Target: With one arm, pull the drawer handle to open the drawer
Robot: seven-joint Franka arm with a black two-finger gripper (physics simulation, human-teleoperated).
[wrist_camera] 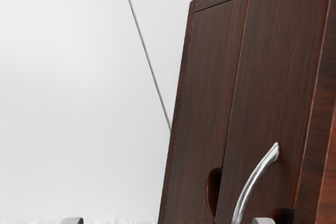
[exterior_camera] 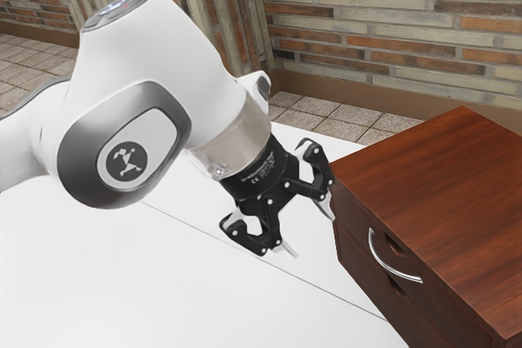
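A dark wooden cabinet (exterior_camera: 444, 193) stands on the white table at the exterior view's right. Its front carries a curved silver drawer handle (exterior_camera: 391, 262), and the drawer fronts look flush with the cabinet. My black gripper (exterior_camera: 287, 205) hovers just to the left of the cabinet's front, open, with nothing between its fingers and clear of the handle. In the wrist view the drawer handle (wrist_camera: 257, 182) lies just ahead of the hand on the wooden front (wrist_camera: 210, 103), and two grey fingertips (wrist_camera: 71, 220) stand wide apart.
The white table (exterior_camera: 122, 283) stretches left of and below the cabinet, with a thin seam line (wrist_camera: 144, 51) across it. A brick wall (exterior_camera: 391, 14) and tiled floor lie behind. My arm's large white link (exterior_camera: 147, 136) fills the left.
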